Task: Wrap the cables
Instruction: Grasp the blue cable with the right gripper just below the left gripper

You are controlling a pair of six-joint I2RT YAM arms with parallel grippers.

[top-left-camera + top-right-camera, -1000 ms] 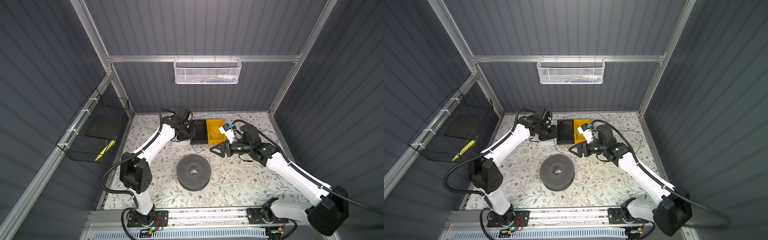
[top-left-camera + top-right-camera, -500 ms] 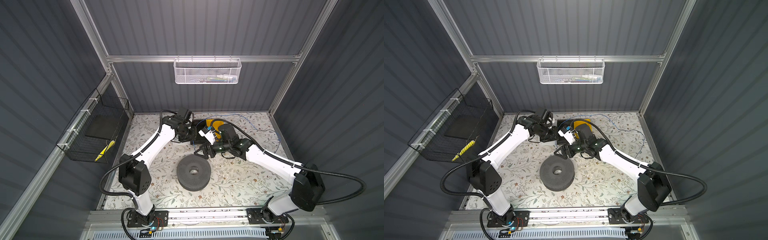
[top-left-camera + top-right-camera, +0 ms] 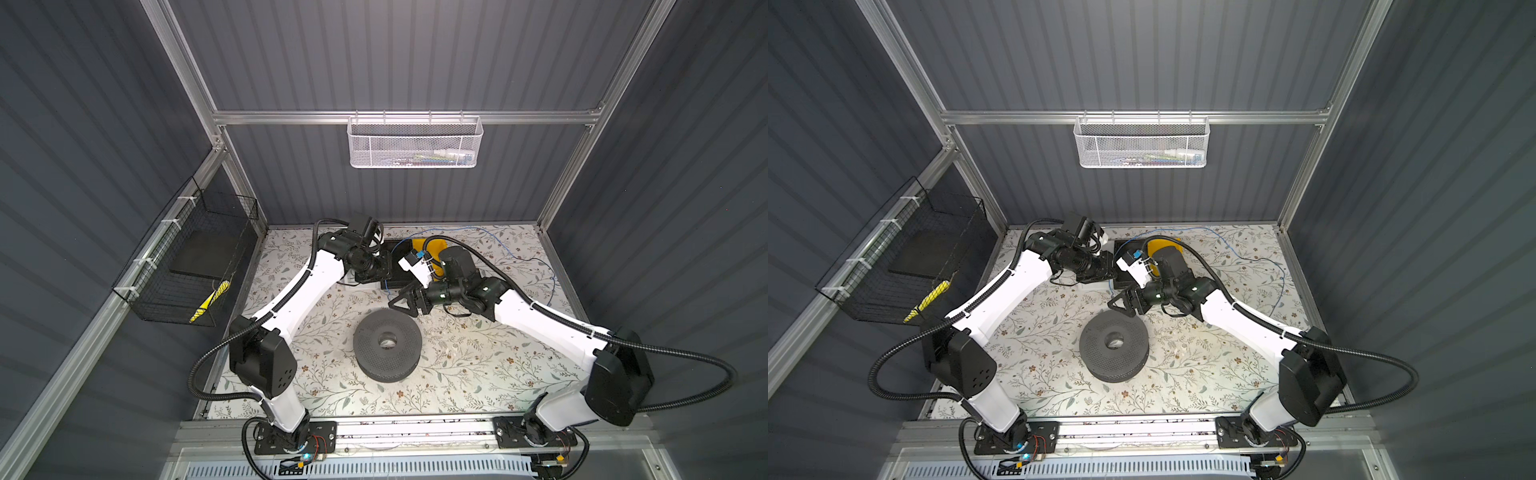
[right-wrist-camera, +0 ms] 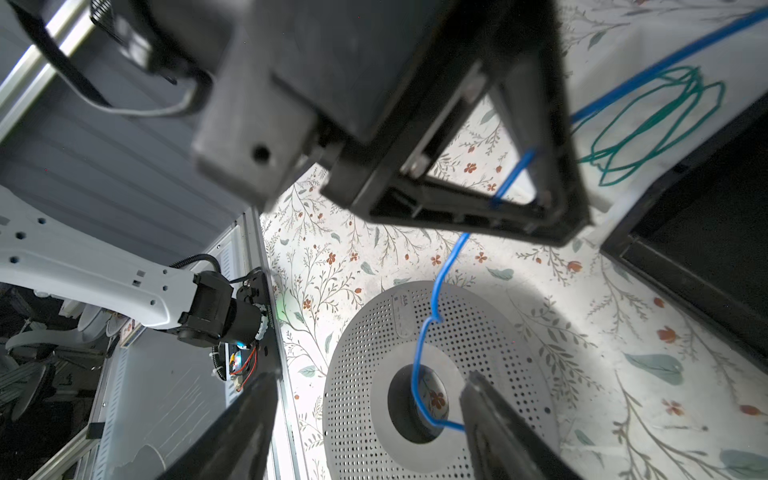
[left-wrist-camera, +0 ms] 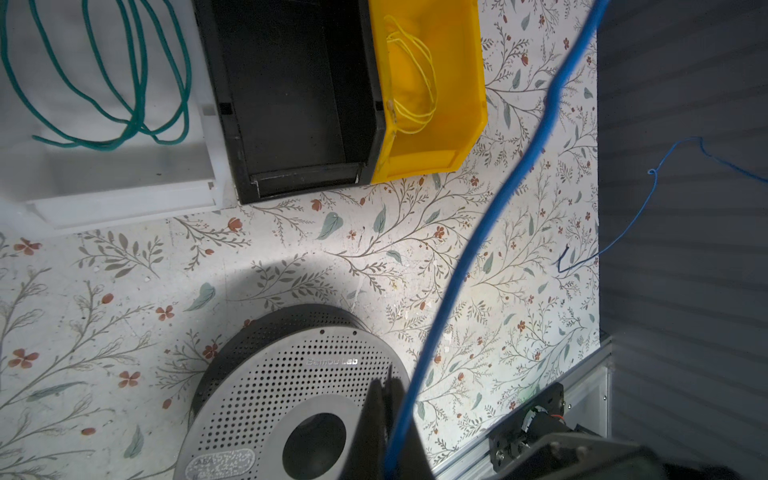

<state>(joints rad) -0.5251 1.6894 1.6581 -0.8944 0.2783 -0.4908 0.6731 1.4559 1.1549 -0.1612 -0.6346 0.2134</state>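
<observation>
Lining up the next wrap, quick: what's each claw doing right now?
Left claw: closed, holding the blue wire.
Right claw: open, gripping nothing.

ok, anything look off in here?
Only the blue wire: unwrapped, pinched in the left gripper, short end dangling over the spool, the rest straggling across the table toward the right wall. The green wire and yellow wire lie coiled in the white bin and yellow bin.

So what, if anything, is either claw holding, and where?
The left claw pinches the thin bright-blue wire near its free end, tail dangling; the right claw holds nothing.
</observation>
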